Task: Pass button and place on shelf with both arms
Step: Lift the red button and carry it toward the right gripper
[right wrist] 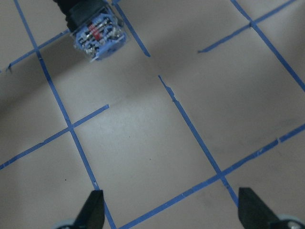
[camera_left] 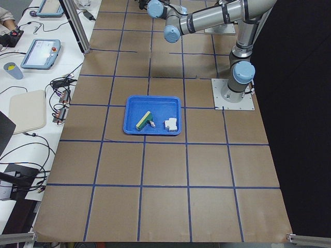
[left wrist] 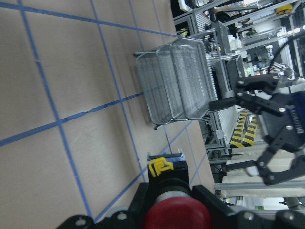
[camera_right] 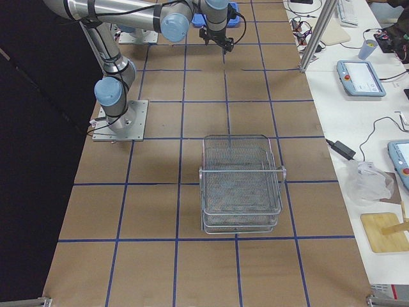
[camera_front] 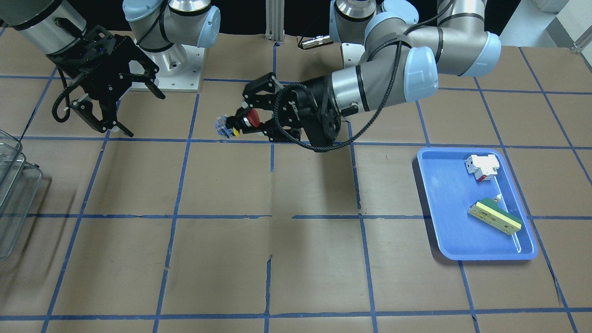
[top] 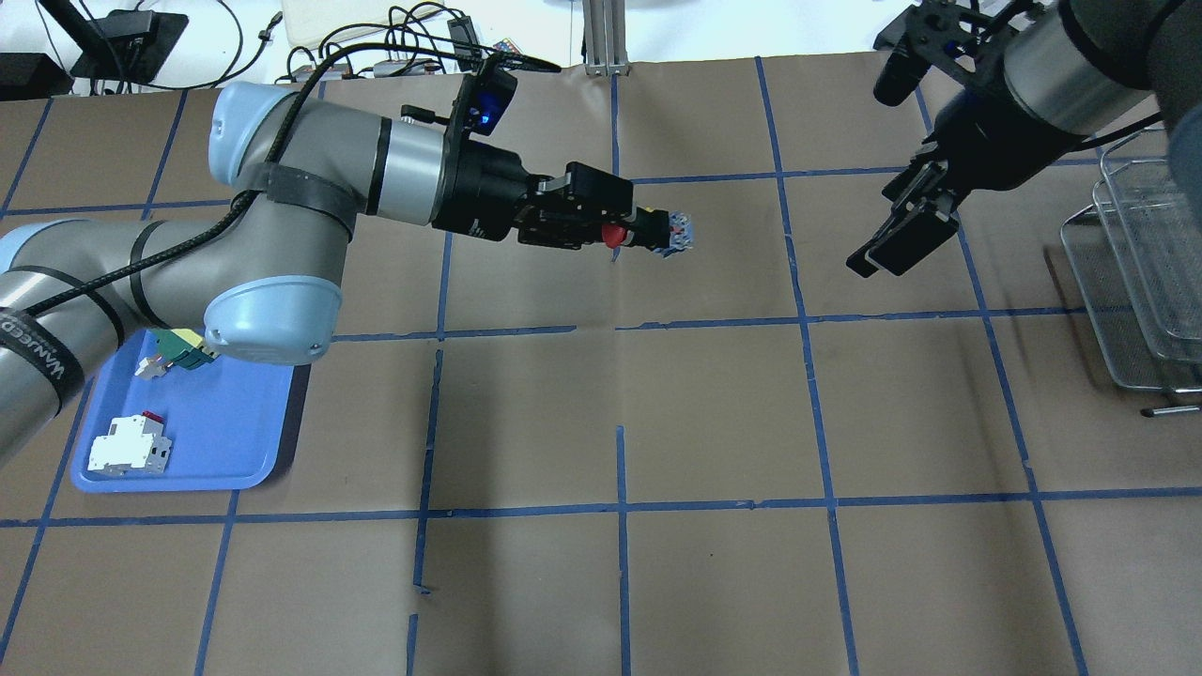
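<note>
My left gripper (top: 624,233) is shut on the button (top: 657,233) and holds it level above the table's middle, red cap inside the fingers, blue-and-yellow end pointing at my right gripper. The button also shows in the front view (camera_front: 238,123), the left wrist view (left wrist: 177,217) and the right wrist view (right wrist: 97,33). My right gripper (top: 885,174) is open and empty, well apart from the button, pointing mostly down; its fingertips (right wrist: 93,210) frame bare table. The wire-mesh shelf (top: 1141,272) stands on the table to the right of the right gripper and shows in the right side view (camera_right: 241,182).
A blue tray (camera_front: 444,231) on my left side holds a white block with a red tab (camera_front: 482,167) and a green-and-cream bar (camera_front: 494,216). The brown table has blue tape lines. Both arm bases are bolted at the table's back edge.
</note>
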`<state>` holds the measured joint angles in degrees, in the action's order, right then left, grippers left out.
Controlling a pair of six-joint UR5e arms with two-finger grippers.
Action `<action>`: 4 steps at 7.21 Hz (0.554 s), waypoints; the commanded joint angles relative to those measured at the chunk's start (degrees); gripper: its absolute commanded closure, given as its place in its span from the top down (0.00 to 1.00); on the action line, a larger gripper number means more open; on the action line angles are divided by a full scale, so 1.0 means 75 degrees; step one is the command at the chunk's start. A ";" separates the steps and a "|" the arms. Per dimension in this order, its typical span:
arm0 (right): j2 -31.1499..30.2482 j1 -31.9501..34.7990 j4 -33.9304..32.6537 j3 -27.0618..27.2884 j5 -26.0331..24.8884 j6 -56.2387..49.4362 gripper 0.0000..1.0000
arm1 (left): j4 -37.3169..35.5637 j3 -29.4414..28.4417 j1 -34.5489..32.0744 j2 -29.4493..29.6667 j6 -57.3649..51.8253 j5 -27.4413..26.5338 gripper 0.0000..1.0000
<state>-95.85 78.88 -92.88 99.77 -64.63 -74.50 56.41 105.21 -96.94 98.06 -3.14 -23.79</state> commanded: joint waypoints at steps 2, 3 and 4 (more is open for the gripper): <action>-0.0308 -0.0005 -0.0003 0.0068 0.0356 -0.0630 1.00 | 0.0014 -0.0012 -0.0130 -0.0079 0.0452 0.0407 0.00; -0.0345 -0.0005 0.0008 0.0068 0.0425 -0.0405 1.00 | 0.0026 -0.0047 -0.0130 -0.0079 0.0465 0.0384 0.00; -0.0426 -0.0040 0.0008 0.0057 0.0437 -0.0484 1.00 | 0.0038 -0.0058 -0.0130 -0.0044 0.0477 0.0383 0.00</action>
<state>-98.33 78.73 -92.84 100.25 -61.59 -78.44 56.59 104.90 -97.89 97.54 0.18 -20.92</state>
